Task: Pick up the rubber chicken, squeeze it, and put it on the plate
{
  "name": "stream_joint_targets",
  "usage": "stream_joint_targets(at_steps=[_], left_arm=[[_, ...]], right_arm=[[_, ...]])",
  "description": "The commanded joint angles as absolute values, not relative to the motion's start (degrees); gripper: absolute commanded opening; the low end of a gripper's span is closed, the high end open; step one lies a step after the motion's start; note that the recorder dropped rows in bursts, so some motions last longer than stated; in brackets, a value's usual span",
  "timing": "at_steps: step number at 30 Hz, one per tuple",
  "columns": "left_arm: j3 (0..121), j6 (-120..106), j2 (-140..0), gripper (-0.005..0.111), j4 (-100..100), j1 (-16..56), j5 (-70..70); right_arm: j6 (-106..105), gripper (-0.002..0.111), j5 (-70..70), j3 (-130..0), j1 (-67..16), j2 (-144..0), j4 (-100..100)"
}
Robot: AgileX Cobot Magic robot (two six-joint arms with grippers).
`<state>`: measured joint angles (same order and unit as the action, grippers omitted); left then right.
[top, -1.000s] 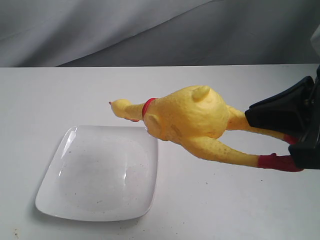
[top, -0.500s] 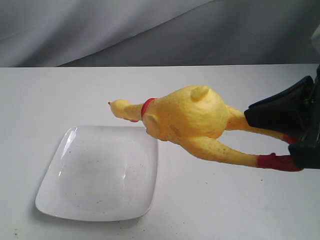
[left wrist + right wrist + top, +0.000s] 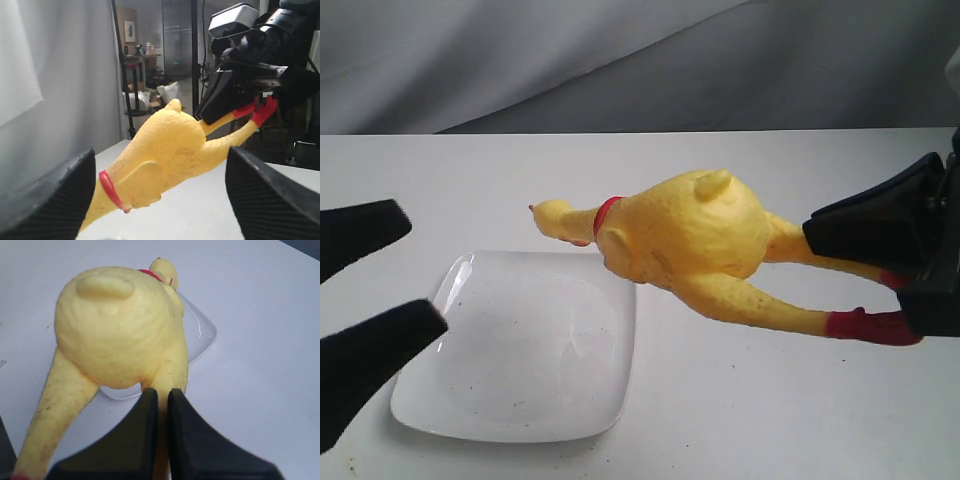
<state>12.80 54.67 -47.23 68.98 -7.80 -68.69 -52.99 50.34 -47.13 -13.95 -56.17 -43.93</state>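
The yellow rubber chicken (image 3: 690, 235) hangs level in the air with its head over the far edge of the white plate (image 3: 520, 400). My right gripper (image 3: 825, 238) is shut on one leg; the other leg with its red foot (image 3: 870, 326) sticks out free. In the right wrist view the fingers (image 3: 162, 392) pinch that leg below the plump body (image 3: 115, 325), with the plate (image 3: 202, 335) beyond. At the left, my left gripper (image 3: 420, 270) is open over the plate's left edge, short of the chicken. In its wrist view the jaws (image 3: 160, 165) are wide apart, framing the chicken (image 3: 170, 140) and red collar (image 3: 111, 190).
The white table (image 3: 770, 420) runs to a grey cloth backdrop (image 3: 620, 60) behind. The left wrist view also shows the right arm's black wrist and camera (image 3: 245, 55) beyond the chicken, and a room with stands far off.
My left gripper has come into the exterior view from the left, open, near the plate's left edge. The chicken has shifted slightly left in the right gripper's hold.
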Motion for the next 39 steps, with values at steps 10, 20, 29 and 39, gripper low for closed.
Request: stream_joint_targets(at_steps=[10, 20, 29, 39], left_arm=[[26.3, 29.9, -63.6, 0.069, 73.7, 18.2, -46.9], [29.9, 0.0, -63.8, 0.069, 53.0, 33.8, -29.3], [30.6, -5.8, -70.1, 0.074, 49.8, 34.9, -27.4], [31.7, -13.7, -75.5, 0.075, 40.7, 34.9, -35.0]], right_arm=[[-53.5, 0.000, 50.3, -47.1, -14.2, -55.6, -46.7], [-53.5, 0.000, 50.3, -47.1, -14.2, -55.6, -47.2], [-53.6, 0.000, 50.4, -47.1, -14.2, -55.6, -47.9], [-53.6, 0.000, 50.7, -47.1, -14.2, -55.6, -48.2]])
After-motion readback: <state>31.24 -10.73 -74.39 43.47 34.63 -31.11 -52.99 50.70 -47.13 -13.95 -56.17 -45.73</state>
